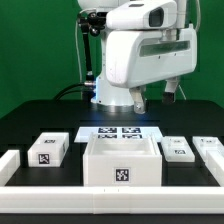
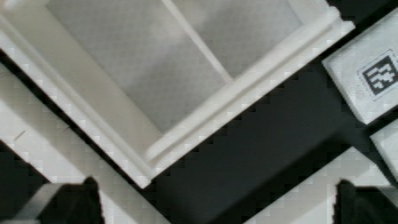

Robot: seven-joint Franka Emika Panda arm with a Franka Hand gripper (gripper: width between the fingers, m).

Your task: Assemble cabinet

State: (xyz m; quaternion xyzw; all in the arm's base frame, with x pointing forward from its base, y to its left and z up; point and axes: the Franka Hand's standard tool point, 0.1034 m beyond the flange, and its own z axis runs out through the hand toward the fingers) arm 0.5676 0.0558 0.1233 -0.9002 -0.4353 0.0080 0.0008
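Your fingers (image 2: pixel 68 203) spread wide, gripping nothing, cabinet (image 2: pixel 178 90) beneath them and untouched, one corner aimed at the gap between them, lying near and central

The arm (image 1: pixel 140 50) is showing glossy white rounded casings with dark joint seams; the pincer (image 2: pixel 208 203) is showing blurred fingers (image 2: pixel 63 200), perhaps black.

The cabinet (image 2: pixel 196 80) fills most of the view as a white open box with a thin divider inside, one corner toward the hand (image 2: pixel 214 208). The hand's dark fingertips (image 2: pixel 63 203) stand wide apart over the black worktop (image 2: pixel 249 170). Just beside the cabinet lies a small white block (image 2: pixel 352 95) bearing a black-and-white tag (image 2: pixel 379 76).
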